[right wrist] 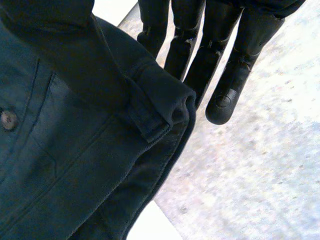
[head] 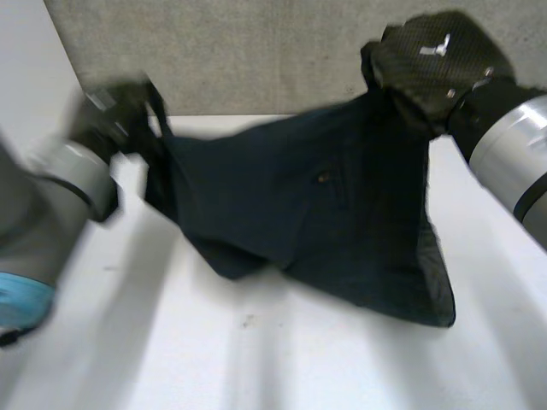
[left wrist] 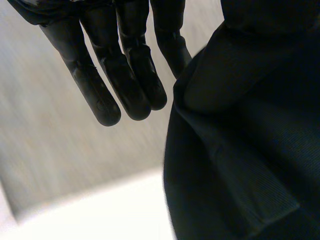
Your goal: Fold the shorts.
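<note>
Between the two hands, above the white counter (head: 256,367), dark navy fabric shorts (head: 325,213) hang spread out; the left hand (head: 115,120) pinches one top corner, the right hand (head: 432,60) the waistband corner, other fingers straight.

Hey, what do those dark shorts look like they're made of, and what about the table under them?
The shorts look like dark navy woven cotton, matte, perhaps twill: a fine ribbed weave, stitched seams and a button show. The table looks like smooth white laminate or painted board; which, I cannot tell.
</note>
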